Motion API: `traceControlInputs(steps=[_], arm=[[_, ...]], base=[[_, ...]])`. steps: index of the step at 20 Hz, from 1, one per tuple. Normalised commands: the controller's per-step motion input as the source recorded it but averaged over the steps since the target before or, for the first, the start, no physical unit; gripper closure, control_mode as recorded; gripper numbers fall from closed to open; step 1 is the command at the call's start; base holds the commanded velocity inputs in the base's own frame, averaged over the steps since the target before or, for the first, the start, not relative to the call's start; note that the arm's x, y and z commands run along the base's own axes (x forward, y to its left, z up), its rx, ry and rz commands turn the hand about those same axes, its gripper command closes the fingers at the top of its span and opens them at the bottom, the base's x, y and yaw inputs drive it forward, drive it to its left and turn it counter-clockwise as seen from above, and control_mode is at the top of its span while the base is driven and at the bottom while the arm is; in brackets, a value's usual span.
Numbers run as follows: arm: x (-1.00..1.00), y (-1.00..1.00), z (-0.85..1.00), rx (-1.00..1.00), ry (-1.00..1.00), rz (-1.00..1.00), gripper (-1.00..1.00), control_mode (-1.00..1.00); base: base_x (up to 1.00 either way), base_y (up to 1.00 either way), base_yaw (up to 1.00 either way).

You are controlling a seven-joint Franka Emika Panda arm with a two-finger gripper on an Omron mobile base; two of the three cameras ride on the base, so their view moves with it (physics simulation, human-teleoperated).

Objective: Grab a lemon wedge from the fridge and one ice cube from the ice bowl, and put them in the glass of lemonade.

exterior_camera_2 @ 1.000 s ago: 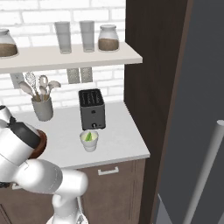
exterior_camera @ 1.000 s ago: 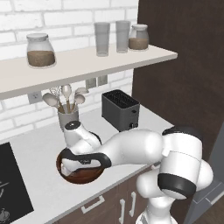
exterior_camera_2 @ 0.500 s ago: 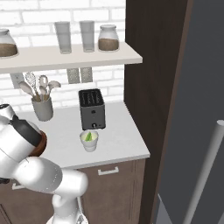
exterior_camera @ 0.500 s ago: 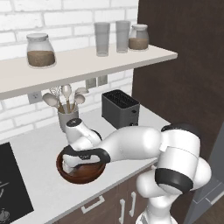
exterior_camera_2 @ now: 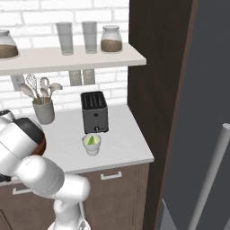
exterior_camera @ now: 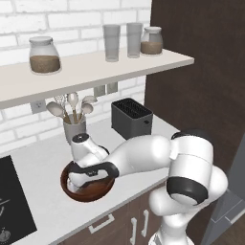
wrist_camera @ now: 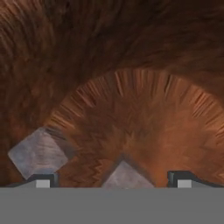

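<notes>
Your gripper (wrist_camera: 113, 183) is down inside the ice bowl (exterior_camera: 72, 191), jaws spread wide with nothing between them yet. From the left base camera the hand sits right over the bowl on the worktop (exterior_camera: 38, 167), just in front of the utensil holder (exterior_camera: 74, 128).

In the hand view, two ice cubes lie on the bowl's floor. One cube (wrist_camera: 127, 177) lies between the two fingertips, a little nearer the right tip than the left, its top corner pointing away from the hand. The other cube (wrist_camera: 37, 153) sits off to the left, just beyond and outside the left fingertip (wrist_camera: 43, 180), turned diamond-wise.

So the cube to go for is the middle one: it lies straight ahead of the gripper, inside the gap. Closing looks feasible, but because it sits corner-on you risk squeezing on edges and having it skid; the outer cube is close enough to the left finger to get nudged.

The lemonade (exterior_camera_2: 92, 144) stands in front of the toaster (exterior_camera_2: 94, 111), well apart from the bowl, with a lemon wedge (exterior_camera_2: 91, 139) already in it.
</notes>
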Motion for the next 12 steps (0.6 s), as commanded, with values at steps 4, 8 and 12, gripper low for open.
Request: traceControlInputs(steps=[4,8,12], arm=[[0.00,0.00,-0.10,0.00,0.00,0.00,-1.00,-1.00],[-0.09,-0.03,0.00,0.00,0.00,0.00,-1.00,-1.00],[-0.09,-0.02,-0.01,0.00,0.00,0.00,-1.00,-1.00]], base=[[0.00,0.00,0.00],[0.00,0.00,0.00],[0.00,0.00,0.00]])
